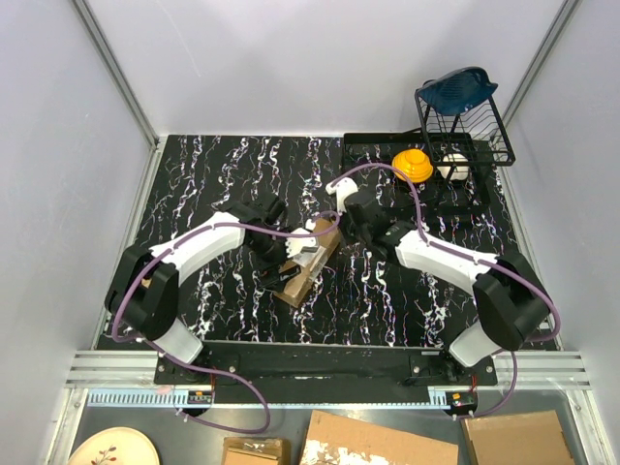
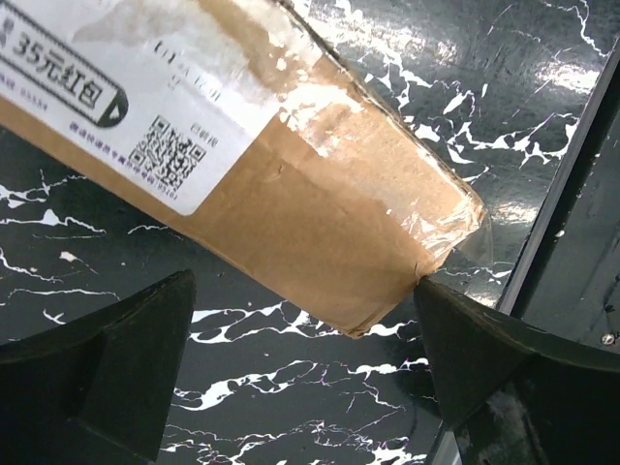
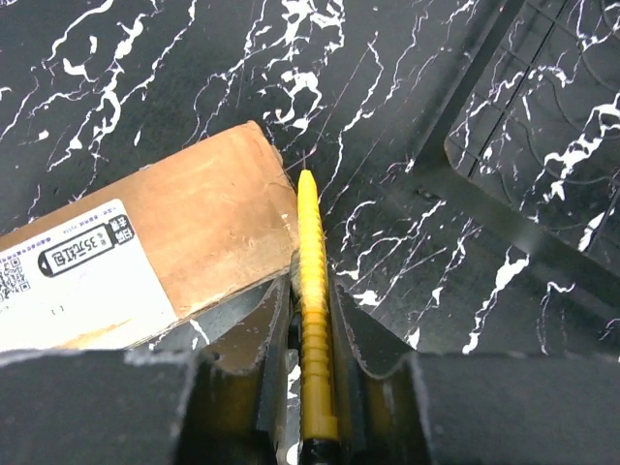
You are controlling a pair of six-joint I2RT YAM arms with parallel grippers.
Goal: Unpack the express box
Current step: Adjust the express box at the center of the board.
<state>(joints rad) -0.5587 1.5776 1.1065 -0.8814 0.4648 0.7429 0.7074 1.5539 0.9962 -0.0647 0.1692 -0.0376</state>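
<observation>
Box (image 1: 308,263) is lying flat pretty much dead center on the marbled table (image 1: 223,174), long axis running roughly 7 to 1 o'clock, white label (image 2: 126,107) facing up, clear tape over the brown cardboard.

Left gripper (image 1: 278,254) is at the box's 9 o'clock side. On its wrist cam the jaws are spread about as wide as they go, one taped end of the box (image 2: 320,223) sits out in front between the two fingers (image 2: 107,368), and nothing is gripped.

Right gripper (image 3: 312,310) comes in from 2 o'clock, jaws squeezed down on a yellow knife (image 3: 310,291). The knife's tip is just beside the box's (image 3: 174,232) end edge; can't tell if it's actually touching.

Further out: a wire rack (image 1: 463,131) at 1 o'clock, and torn cardboard (image 1: 378,444) off the table at 6 o'clock.
</observation>
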